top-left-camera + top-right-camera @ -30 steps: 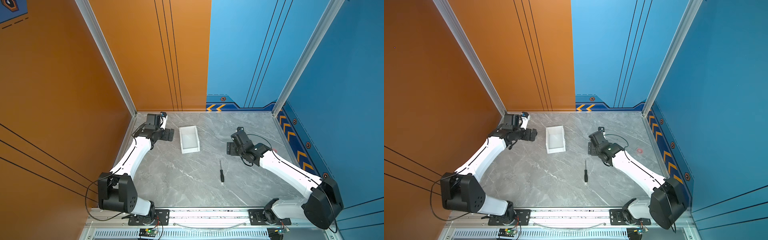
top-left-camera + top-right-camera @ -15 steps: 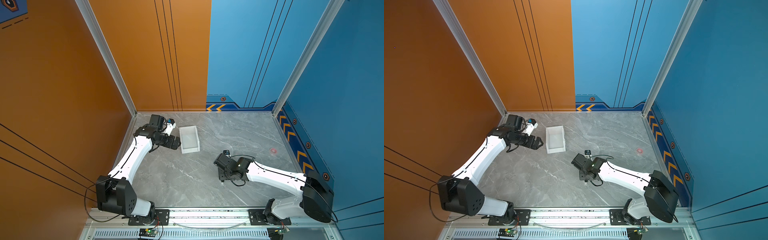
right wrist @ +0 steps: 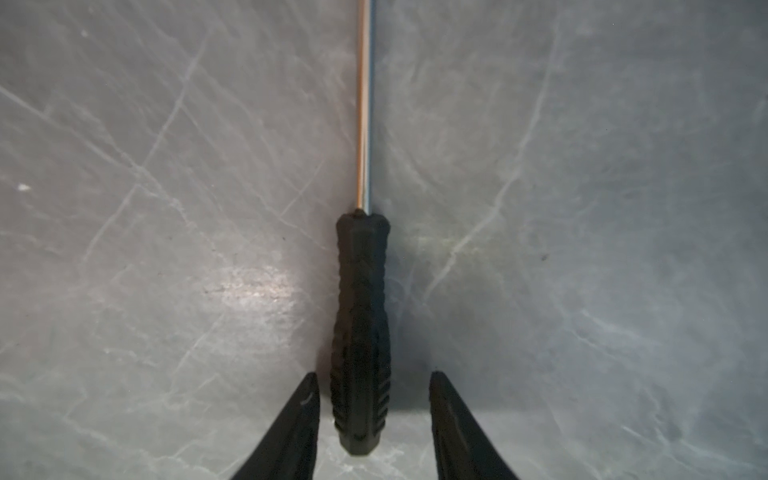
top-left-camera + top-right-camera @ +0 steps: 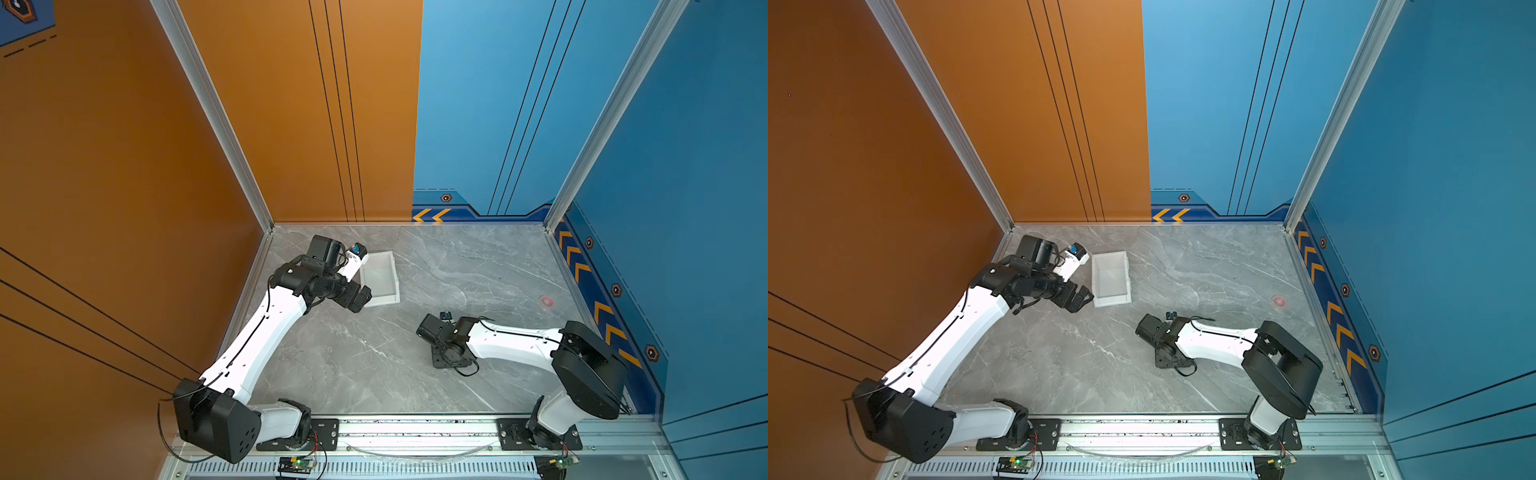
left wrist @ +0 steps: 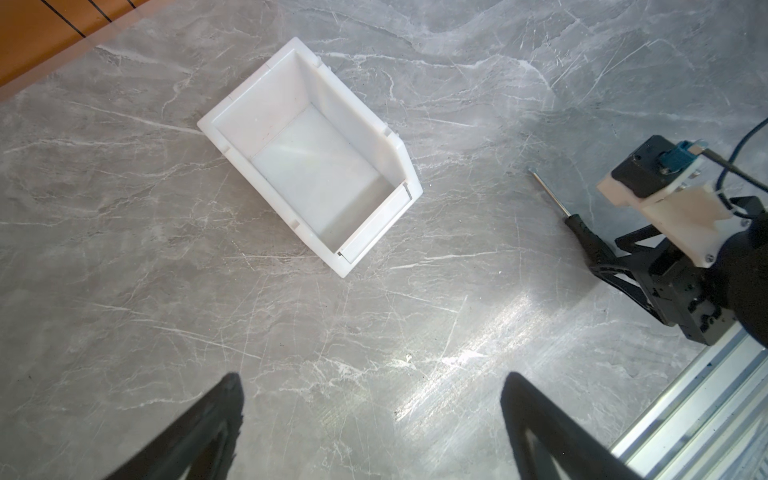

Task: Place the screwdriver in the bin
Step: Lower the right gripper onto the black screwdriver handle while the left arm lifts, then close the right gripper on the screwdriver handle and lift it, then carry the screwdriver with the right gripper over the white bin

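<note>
- The right end effector (image 3: 372, 374) sits low over the desk. Its two black fingers (image 3: 299, 415) stand narrowly either side of the handle's butt end, with a slim gap on each side, so nothing is gripped yet.
- The small slim screwdriver with a ribbed black handle and thin bright metal shaft (image 3: 361, 299) lies flat on the grey marble-patterned desk (image 4: 374, 374), shaft pointing away from the wrist. In both top views the right arm (image 4: 507, 343) hides it.
- It looks light and rigid. The ribbed handle should hold well, whereas the smooth round shaft would likely slip or roll. A grip nearer mid-handle would probably carry it more level than one at the butt.
- The small white rectangular open-top plastic bin (image 5: 257, 95) stands empty, well apart from the screwdriver, with bare desk between them. One short wall is lower, which looks the easier side to come in over.
- The left end effector (image 5: 372, 376), fingers spread wide and empty, hovers near the bin's corner and may crowd that side.
</note>
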Available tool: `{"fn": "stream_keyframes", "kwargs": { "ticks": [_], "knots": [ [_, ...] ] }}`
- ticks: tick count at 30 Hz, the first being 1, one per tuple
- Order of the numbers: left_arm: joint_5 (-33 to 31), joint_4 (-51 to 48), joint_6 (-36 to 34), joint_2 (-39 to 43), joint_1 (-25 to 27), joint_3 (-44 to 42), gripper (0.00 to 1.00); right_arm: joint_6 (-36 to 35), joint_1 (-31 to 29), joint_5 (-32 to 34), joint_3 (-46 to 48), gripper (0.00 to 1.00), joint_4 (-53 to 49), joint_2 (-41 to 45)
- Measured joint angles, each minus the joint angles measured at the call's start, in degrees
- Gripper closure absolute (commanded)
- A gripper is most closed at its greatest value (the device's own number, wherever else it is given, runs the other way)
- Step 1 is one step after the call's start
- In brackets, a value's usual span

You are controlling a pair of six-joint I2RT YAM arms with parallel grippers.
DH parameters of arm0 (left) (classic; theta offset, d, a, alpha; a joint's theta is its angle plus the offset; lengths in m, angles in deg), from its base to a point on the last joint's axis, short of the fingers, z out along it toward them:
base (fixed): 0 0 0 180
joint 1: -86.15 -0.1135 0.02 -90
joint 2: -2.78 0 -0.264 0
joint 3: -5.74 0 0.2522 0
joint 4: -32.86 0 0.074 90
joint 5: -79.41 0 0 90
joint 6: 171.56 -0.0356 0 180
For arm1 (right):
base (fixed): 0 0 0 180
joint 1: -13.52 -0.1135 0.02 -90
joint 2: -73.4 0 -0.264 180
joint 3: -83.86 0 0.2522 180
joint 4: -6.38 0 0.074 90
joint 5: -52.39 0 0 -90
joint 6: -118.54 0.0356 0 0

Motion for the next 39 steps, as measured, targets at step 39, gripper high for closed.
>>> {"fn": "stream_keyframes", "kwargs": {
  "ticks": [39],
  "knots": [
    [-10.4, -0.4, 1.0, 3.9, 1.5, 0.7, 0.02, -0.9, 2.5, 0.2, -2.6, 0.88, 1.9, 7.1]
  ]
}}
